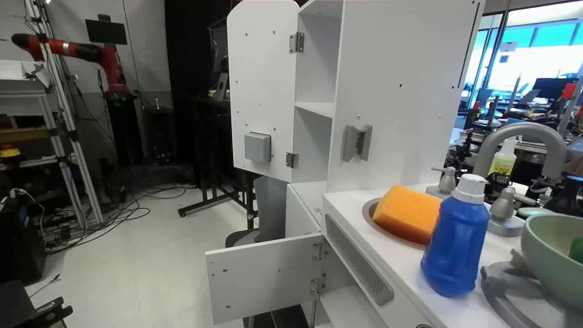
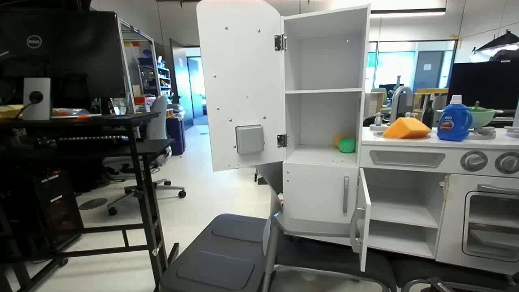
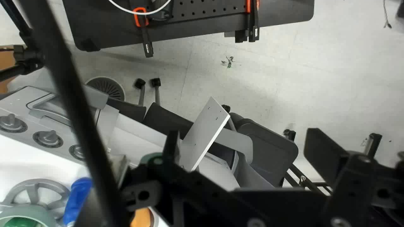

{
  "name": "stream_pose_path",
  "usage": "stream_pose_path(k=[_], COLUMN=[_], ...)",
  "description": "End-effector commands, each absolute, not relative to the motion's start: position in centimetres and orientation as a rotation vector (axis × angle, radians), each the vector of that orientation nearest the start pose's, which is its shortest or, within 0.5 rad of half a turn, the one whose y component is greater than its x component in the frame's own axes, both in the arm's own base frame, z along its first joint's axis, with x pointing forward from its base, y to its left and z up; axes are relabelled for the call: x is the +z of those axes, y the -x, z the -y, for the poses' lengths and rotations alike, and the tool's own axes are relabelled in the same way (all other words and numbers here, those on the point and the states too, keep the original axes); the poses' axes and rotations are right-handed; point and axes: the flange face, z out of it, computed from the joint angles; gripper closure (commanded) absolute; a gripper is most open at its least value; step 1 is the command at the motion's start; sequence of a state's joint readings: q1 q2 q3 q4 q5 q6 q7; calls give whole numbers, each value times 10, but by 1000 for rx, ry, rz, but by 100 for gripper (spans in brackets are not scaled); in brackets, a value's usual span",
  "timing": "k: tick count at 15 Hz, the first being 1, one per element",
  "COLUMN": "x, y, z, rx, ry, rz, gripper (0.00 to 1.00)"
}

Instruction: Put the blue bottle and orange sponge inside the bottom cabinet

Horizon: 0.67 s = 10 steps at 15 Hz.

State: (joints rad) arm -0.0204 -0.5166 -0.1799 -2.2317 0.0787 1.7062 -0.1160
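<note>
Gripper (image 3: pixel 242 138): fingers (image 3: pixel 318 148) spread wide apart; cab. door (image 3: pixel 205 135) & grey chair (image 3: pixel 236 143) show btwn them in wrist view.
Blue bottle (image 1: pixel 457 243): upright on white countertop (image 1: pixel 460 314), w/ white cap (image 1: pixel 470 187).
Orange sponge (image 1: pixel 407 214): tilted in sink (image 1: pixel 368 213), top above rim; left of bottle in both exterior views, slim gap btwn the 2 in an exterior view; pt. covered by gripper in wrist view.
Bottom cabinet (image 2: pixel 399 192): under countertop, left of oven (image 2: pixel 492 227); door swung out to near side, shelf (image 2: pixel 405 213) splits inside into upper & lower levels.
Bowl (image 1: pixel 549 259): pale green, w/ green item (image 1: pixel 577 249) inside; on grey burner (image 1: pixel 493 287), right of bottle in both exterior views.
Faucet (image 1: pixel 524 130): grey, arched, far side of sink, grey knobs (image 1: pixel 447 181) near it.
Tall cabinet (image 2: pixel 324 67): left of countertop, door swung left, mid shelf (image 2: pixel 324 91) btwn upper & lower bays.
Green ball (image 2: pixel 347 144): in tall cabinet's lower bay, right side; yellow-orange item (image 2: pixel 339 139) just behind, pt. hidden.
Red robot arm (image 1: pixel 113 68): far left, in background in an exterior view.
</note>
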Motion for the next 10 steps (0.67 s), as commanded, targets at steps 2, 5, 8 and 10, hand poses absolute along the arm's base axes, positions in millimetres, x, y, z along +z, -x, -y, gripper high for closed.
stream_pose_path(k=[2, 5, 8, 10], x=[567, 567, 549, 527], y=[-388, -388, -411, -440], z=[83, 83, 87, 98], rx=[-17, -20, -80, -161], ry=[2973, 2973, 2983, 3000], rz=[-106, -106, -215, -344], gripper=[0, 0, 0, 0])
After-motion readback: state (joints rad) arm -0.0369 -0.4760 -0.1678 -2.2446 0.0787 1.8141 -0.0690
